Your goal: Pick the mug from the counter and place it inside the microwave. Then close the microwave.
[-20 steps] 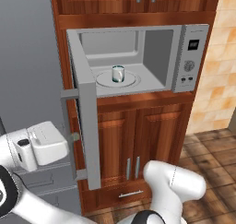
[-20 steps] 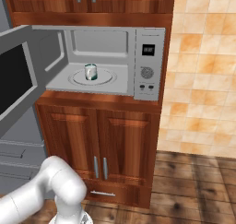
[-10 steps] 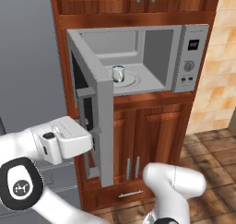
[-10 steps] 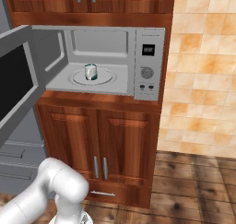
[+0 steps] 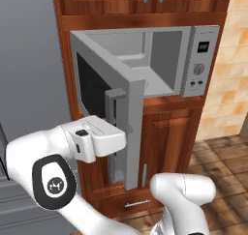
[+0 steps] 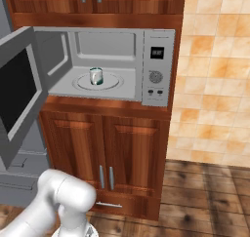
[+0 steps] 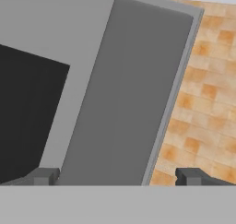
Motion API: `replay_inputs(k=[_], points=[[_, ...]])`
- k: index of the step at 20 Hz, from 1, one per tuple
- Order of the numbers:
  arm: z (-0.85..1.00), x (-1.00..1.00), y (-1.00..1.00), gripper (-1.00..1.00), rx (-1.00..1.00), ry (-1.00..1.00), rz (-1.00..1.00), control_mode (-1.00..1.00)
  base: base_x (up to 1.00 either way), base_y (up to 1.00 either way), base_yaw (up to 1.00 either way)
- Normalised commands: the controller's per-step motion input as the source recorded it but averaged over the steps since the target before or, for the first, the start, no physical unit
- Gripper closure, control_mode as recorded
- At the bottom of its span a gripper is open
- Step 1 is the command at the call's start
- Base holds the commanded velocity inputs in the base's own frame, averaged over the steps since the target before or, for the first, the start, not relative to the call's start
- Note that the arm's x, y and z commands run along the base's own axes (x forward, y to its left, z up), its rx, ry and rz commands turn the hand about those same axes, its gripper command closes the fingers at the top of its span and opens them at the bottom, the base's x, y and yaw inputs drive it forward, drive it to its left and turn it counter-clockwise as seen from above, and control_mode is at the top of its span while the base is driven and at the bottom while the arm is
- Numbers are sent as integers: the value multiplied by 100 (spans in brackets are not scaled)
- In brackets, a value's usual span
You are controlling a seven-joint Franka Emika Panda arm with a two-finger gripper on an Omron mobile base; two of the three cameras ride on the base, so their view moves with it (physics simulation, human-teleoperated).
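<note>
Sitting upright on the round turntable (image 6: 97, 82), the mug (image 6: 95, 76) is already inside the microwave (image 6: 157, 65), so the placing step looks done and only the closing remains. The door (image 5: 107, 103) stands partly swung, hinged at the left, its dark window facing outward and its free edge pointing toward the near side. The gripper (image 7: 117, 176) is pressed up against the door's outer face by the bar handle (image 7: 126, 94); in the hand view its two fingertips (image 7: 44, 176) sit spread wide on either side of that bar, clamping nothing. That spread stance suits a push rather than a grip: the hand acts as a flat pusher on the door's far-from-hinge end, where leverage is best. In the left base view the white hand (image 5: 99, 138) sits low on the door's edge.
</note>
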Motion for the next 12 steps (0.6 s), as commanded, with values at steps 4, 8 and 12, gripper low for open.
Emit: replay_inputs(k=[4, 8, 12], points=[[0, 2, -63, -100, 0, 0, 0, -100, 0, 0, 0], [0, 9, -62, -100, 0, 0, 2, -100, 0, 0, 0], [0, 14, -60, -100, 0, 1, 5, -100, 0, 0, 0]])
